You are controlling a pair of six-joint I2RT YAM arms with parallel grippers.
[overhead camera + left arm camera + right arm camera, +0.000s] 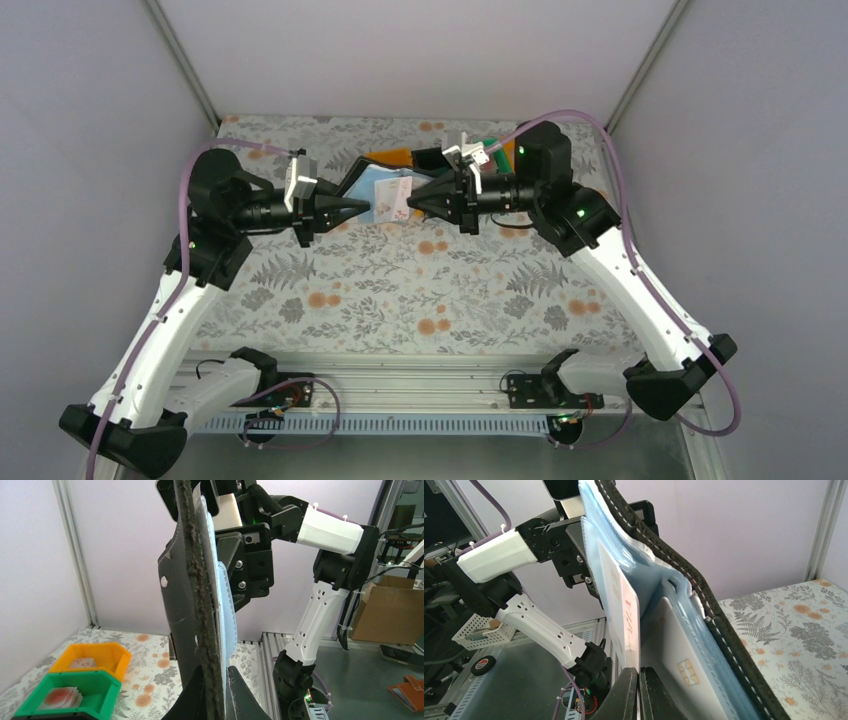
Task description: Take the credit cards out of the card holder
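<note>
The card holder (352, 186) hangs in the air at the back middle of the table, open between my two grippers. In the left wrist view its black edge (196, 580) stands upright, and my left gripper (218, 672) is shut on its lower end. My right gripper (639, 672) is shut on the edge of a thin white credit card (626, 615) that sticks out of the pale blue inner face. A second card (680, 652) with a gold chip sits in a blue pocket beside it. From above, my left gripper (362, 208) and right gripper (415, 203) point at each other.
An orange bin (95, 657) and a green bin (75, 692) stand on the flowered table below the holder; from above, the orange bin (395, 155) lies behind the grippers. White walls close the back and both sides.
</note>
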